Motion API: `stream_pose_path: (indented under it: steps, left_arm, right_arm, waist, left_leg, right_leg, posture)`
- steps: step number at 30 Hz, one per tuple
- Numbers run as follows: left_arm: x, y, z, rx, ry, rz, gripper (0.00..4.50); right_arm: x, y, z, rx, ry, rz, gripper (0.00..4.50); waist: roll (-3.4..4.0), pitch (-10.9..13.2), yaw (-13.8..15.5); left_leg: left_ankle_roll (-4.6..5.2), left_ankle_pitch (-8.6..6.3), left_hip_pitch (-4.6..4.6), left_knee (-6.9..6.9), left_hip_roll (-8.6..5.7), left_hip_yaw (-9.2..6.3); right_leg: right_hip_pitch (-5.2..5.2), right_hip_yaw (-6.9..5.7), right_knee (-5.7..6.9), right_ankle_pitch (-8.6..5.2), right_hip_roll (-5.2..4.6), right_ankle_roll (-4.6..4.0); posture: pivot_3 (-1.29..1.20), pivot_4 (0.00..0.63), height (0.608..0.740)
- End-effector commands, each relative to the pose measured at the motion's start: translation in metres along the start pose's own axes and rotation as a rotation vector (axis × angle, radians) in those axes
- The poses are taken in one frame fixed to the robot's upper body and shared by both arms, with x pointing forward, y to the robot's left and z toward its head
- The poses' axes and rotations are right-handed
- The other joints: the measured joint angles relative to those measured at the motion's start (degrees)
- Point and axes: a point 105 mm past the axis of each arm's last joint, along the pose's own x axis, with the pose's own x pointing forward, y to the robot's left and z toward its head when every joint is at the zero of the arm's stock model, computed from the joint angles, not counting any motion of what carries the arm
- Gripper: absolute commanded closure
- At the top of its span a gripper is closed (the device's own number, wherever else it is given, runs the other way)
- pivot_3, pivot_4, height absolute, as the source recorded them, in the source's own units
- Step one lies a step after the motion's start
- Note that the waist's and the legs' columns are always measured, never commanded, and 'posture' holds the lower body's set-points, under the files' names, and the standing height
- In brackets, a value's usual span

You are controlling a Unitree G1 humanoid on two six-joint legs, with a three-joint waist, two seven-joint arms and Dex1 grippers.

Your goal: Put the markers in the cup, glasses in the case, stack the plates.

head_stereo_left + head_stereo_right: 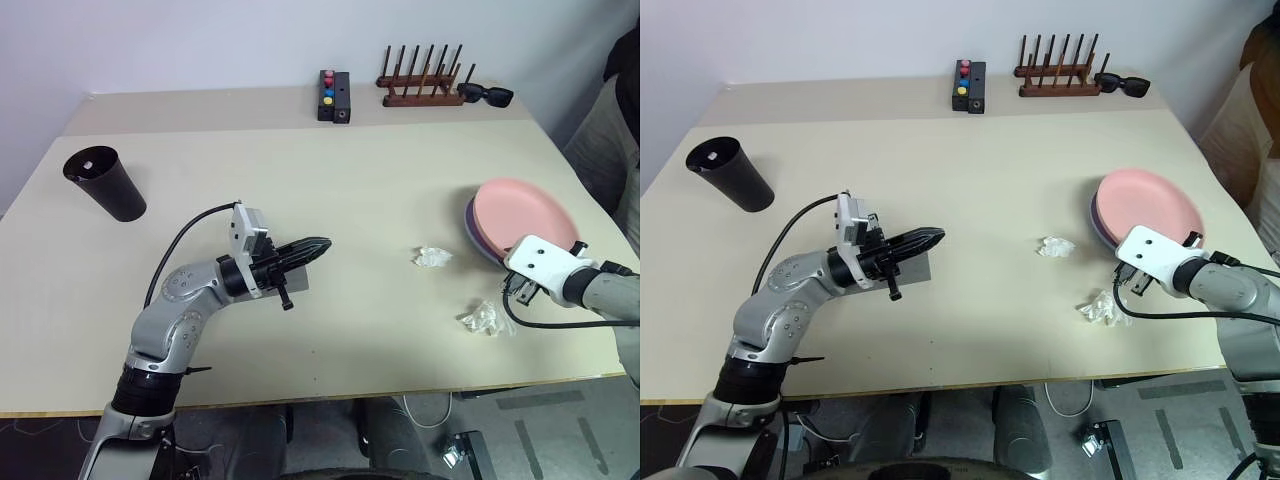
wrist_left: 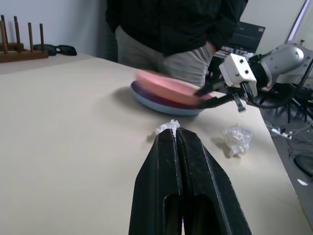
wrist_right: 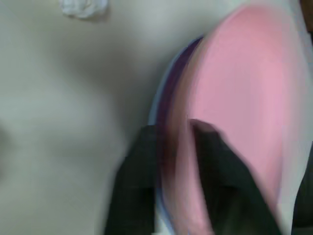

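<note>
The right gripper (image 2: 222, 93) straddles the blurred near rim of the pink plate (image 1: 525, 214), jaws parted, grip unclear; beneath it the blue plate (image 2: 161, 105) barely shows. The left gripper (image 1: 322, 246) is closed, empty.

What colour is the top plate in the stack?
Salmon pink; the top plate shows best in the right eye view.

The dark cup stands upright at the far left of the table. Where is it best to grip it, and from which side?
Grip the dark cup across its tapered body near the middle, coming from the side. It stands upright on the table, its open rim facing up, so the round sides are free. The narrow base is probably easier to span. The left gripper, now shut, is nearer.
</note>
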Motion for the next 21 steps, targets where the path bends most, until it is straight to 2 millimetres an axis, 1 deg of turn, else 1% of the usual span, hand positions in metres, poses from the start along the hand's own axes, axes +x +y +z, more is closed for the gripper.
stream_pose_path:
  steps: [1,3,6,8,10,15,18,21]
  left_arm:
    - [0.002,-0.001,0.01,0.041,-0.032,-0.007,4.5]
    - [0.003,-0.001,0.009,0.039,-0.032,-0.005,4.5]
    - [0.004,-0.001,0.009,0.037,-0.031,-0.006,4.5]
    - [0.004,-0.006,0.004,0.027,0.005,-0.033,4.5]
    - [0.003,-0.01,0.001,0.019,0.031,-0.055,4.5]
    - [0.002,-0.014,0.002,0.02,0.028,-0.06,4.5]
    - [0.002,-0.015,0.002,0.021,0.025,-0.053,4.5]
    - [0.001,-0.015,0.002,0.019,0.022,-0.043,4.5]
  right_arm:
    - [-0.011,-0.023,0.016,-0.045,-0.056,-0.075,1.51]
    - [-0.013,-0.026,0.027,-0.043,-0.114,-0.067,1.51]
    - [-0.015,-0.025,0.041,0.006,-0.195,-0.044,1.51]
    - [-0.01,-0.005,0.06,0.065,-0.29,0.045,1.51]
    - [-0.003,0.016,0.071,0.1,-0.332,0.123,1.51]
    - [0.018,0.035,0.08,0.168,-0.364,0.16,1.51]
    - [0.031,0.039,0.074,0.192,-0.335,0.156,1.51]
    - [0.041,0.039,0.065,0.204,-0.302,0.131,1.51]
  waist:
    - [0.0,0.0,0.0]
    - [0.0,0.0,0.0]
    - [0.0,0.0,-0.1]
    - [-0.01,0.0,-0.1]
    - [-0.02,0.0,-0.1]
    - [-0.01,0.0,0.0]
    - [-0.01,0.0,0.0]
    - [-0.01,0.0,0.0]
  left_leg:
    - [0.0,0.0,0.0,0.0,0.0,0.0]
    - [0.0,0.0,0.01,-0.01,0.0,-0.01]
    - [0.0,0.0,0.01,-0.01,0.0,-0.01]
    - [0.0,0.0,0.01,-0.02,0.0,-0.01]
    - [0.0,0.0,0.02,-0.03,0.01,-0.03]
    - [0.0,0.0,-0.01,0.02,-0.01,-0.03]
    - [0.0,0.0,-0.01,0.01,0.0,-0.04]
    - [0.0,0.0,-0.01,0.02,-0.01,-0.03]
  right_leg:
    - [0.0,0.0,0.0,0.0,0.0,0.0]
    - [0.0,0.0,0.0,0.0,0.0,0.0]
    - [0.0,0.0,0.0,0.0,0.0,0.0]
    - [0.0,0.0,0.0,0.0,0.0,0.01]
    - [0.0,-0.01,0.0,-0.01,0.01,0.01]
    - [0.01,0.0,-0.01,0.0,0.0,0.01]
    - [0.01,-0.01,0.0,0.0,0.0,0.0]
    - [0.01,0.0,-0.01,0.0,0.0,0.0]
  posture:
    - [0.0,0.15,0.739]
    - [0.0,0.15,0.739]
    - [0.0,0.15,0.739]
    - [0.0,0.15,0.739]
    - [0.0,0.15,0.739]
    - [0.0,0.15,0.739]
    - [0.0,0.15,0.739]
    - [0.0,0.15,0.739]
